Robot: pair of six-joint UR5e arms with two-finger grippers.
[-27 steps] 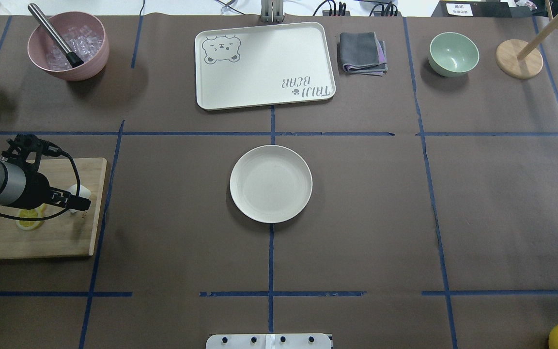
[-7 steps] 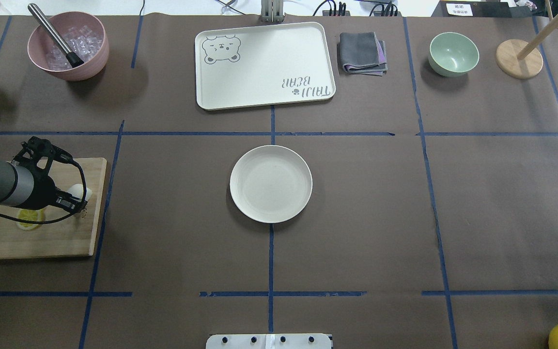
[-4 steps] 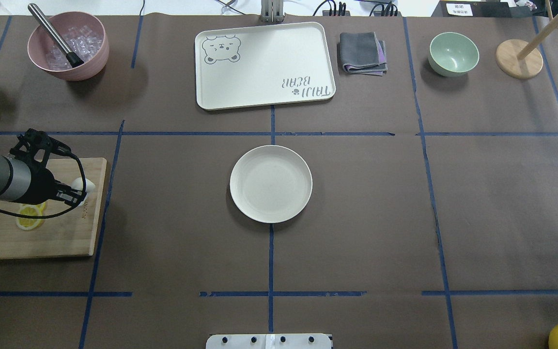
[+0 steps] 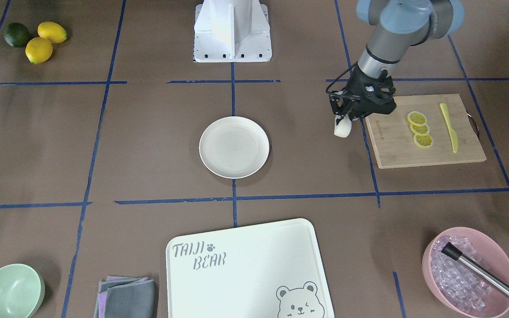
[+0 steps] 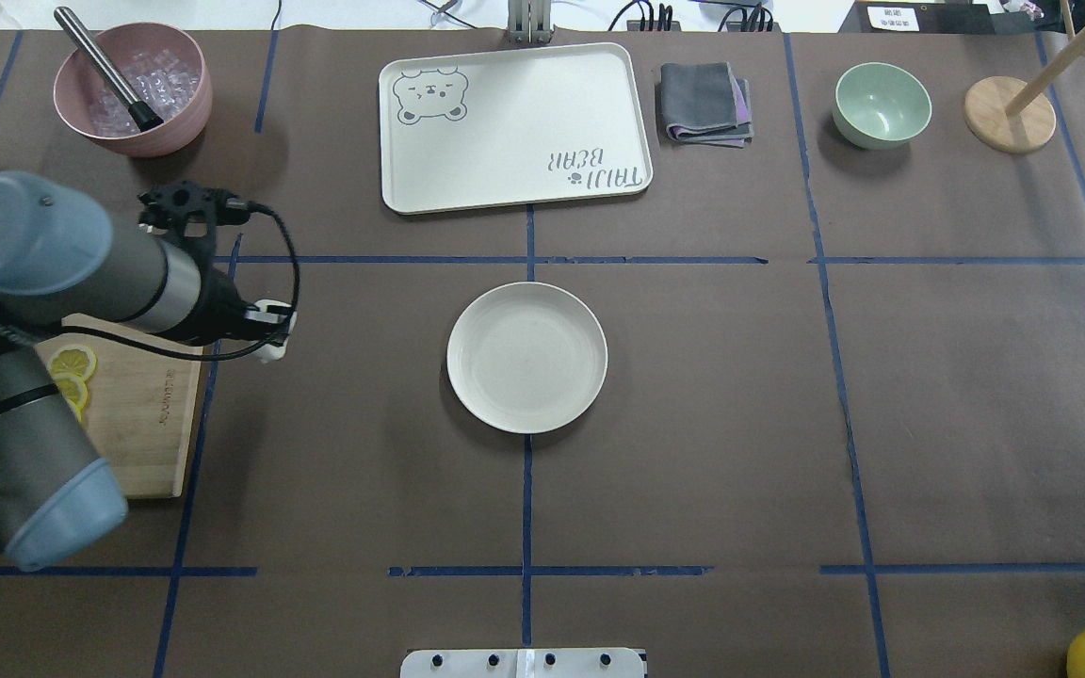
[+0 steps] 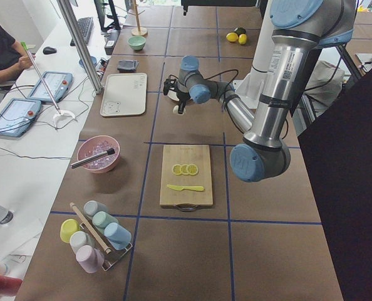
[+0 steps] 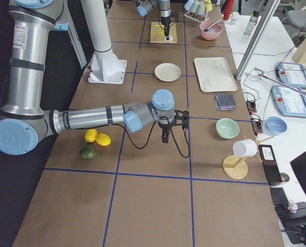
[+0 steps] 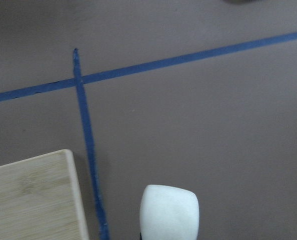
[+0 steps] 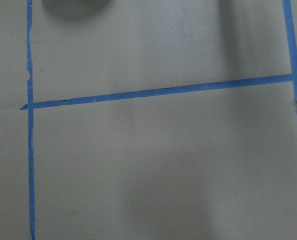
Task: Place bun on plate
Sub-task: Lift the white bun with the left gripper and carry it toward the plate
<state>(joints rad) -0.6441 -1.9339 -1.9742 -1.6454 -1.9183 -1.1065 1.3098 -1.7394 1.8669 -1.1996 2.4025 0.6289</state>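
- Brown-papered counter (image 5: 693, 424), ruled into squares with blue tape (image 5: 526, 508). Beyond its far edge in the side views, a white desk with tablets (image 6: 10, 116) and a seated person (image 6: 1, 47).
- Along the far edge: pink bowl (image 5: 133, 89) of ice at the left corner, bear-printed tray (image 5: 514, 127) at mid-edge, folded cloth (image 5: 704, 102) just beside it, green bowl (image 5: 882, 104) toward the right corner.
- In the front-facing and side views: two lemons (image 4: 44, 39) and a lime (image 4: 17, 34) together at the near right corner. Just one lemon in the overhead view, cut by the frame.
- In both exterior side views: a rack of pastel cups (image 6: 95, 235) at the counter's left end.
- In the right wrist view, paper and tape lines only.
- Plate (image 5: 526, 357) at the counter's middle.
- Cutting board (image 4: 396, 150) toward the left end, with lemon slices (image 4: 419, 129) and a yellow knife (image 4: 449, 128) on it.
- Left gripper (image 4: 345, 120) pointing down, clamped on the bun (image 4: 342, 127).
- Bun over bare paper, just off the board's edge on the plate's side, nearer the board than the plate. White end and board corner clear in the left wrist view.
- Right gripper (image 7: 166, 135) over the counter's right end, seen clearly from the exterior right view alone. Its fingers are apart.
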